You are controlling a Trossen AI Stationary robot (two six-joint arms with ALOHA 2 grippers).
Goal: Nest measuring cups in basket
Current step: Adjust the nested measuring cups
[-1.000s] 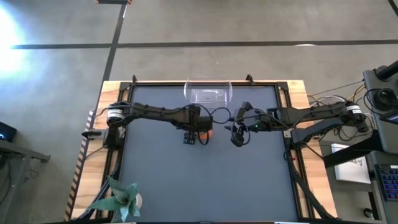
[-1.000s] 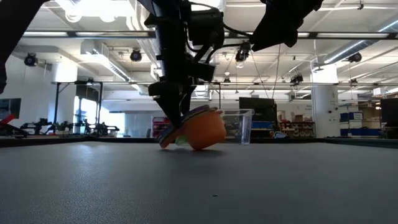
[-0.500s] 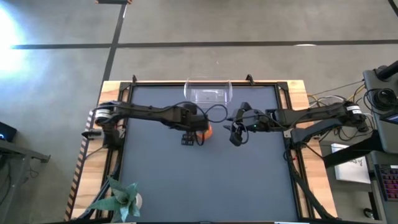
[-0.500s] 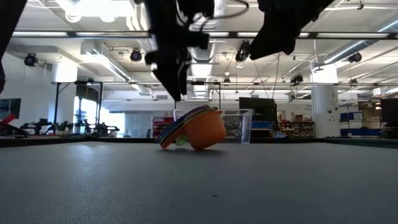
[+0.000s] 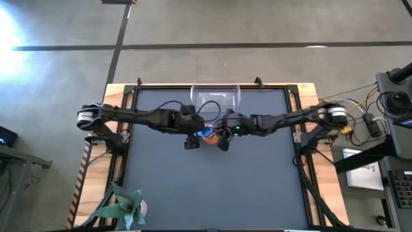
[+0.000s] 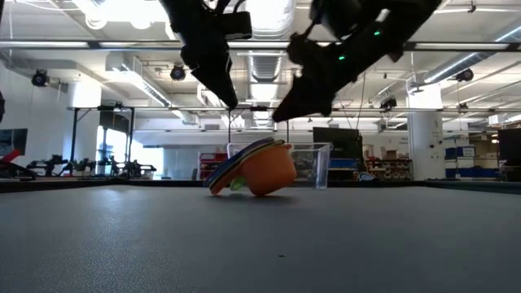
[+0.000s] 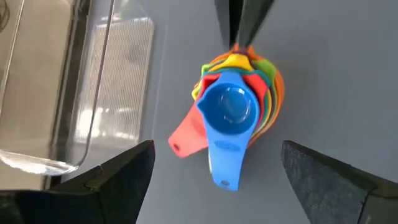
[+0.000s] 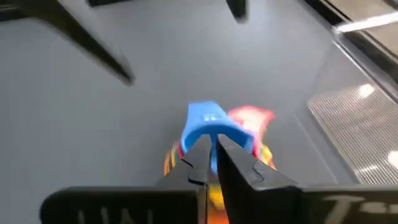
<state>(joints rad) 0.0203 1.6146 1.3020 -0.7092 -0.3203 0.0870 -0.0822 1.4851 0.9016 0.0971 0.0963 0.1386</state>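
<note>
The measuring cups [image 5: 209, 134] sit nested in one stack on the dark table, orange outermost [image 6: 269, 171] and blue innermost [image 7: 229, 109]. The stack rests tilted on the orange cup, with its handles [image 6: 218, 181] dipping toward the table. The clear basket [image 5: 215, 96] stands just beyond it at the far edge, also seen in the left wrist view [image 7: 68, 93]. My left gripper [image 7: 217, 146] hovers open above the stack, its fingers apart on either side. My right gripper [image 8: 211, 152] hangs shut over the stack's other side [image 6: 285, 110], clear of it.
A green plant [image 5: 125, 206] stands at the table's near left corner. The wooden frame [image 5: 306, 90] borders the mat. Open mat [image 5: 212, 187] lies between the stack and the near edge. Cables and equipment [image 5: 393, 96] sit off the right side.
My left gripper has risen straight up from the stack's handles and now hangs well above them. My right gripper has swung toward the table's left, from beside the stack to over it. The stack has stayed where it was, tilted on the orange cup.
</note>
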